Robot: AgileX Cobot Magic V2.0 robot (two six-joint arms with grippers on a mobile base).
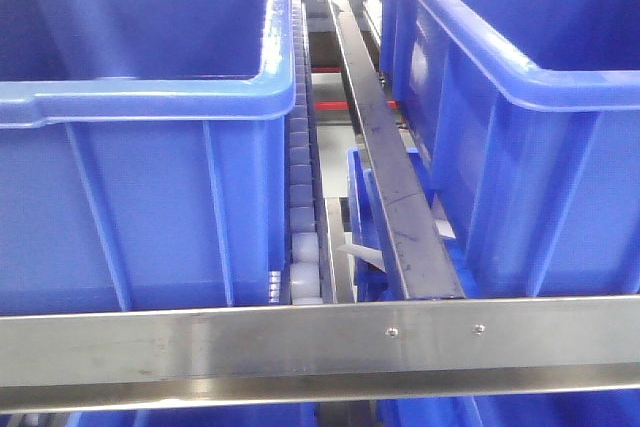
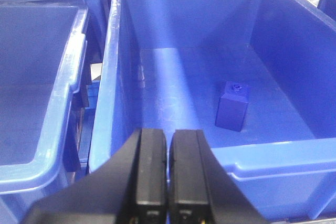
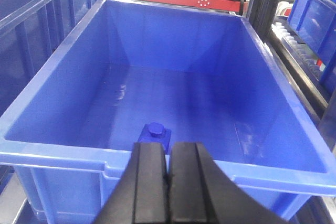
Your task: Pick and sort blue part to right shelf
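A blue part, a small dark blue block with a stud on top, stands on the floor of a blue bin in the left wrist view, right of centre. My left gripper hangs shut over that bin's near rim, nothing between its fingers, the block ahead and to its right. In the right wrist view another blue part sits just inside the near wall of a second blue bin. My right gripper is shut and empty above that near rim, with the part just beyond its tips.
The front view shows two blue bins on a rack, a metal rail across the front, a roller track and a dark bar between them. More blue bins stand left of the left wrist's bin.
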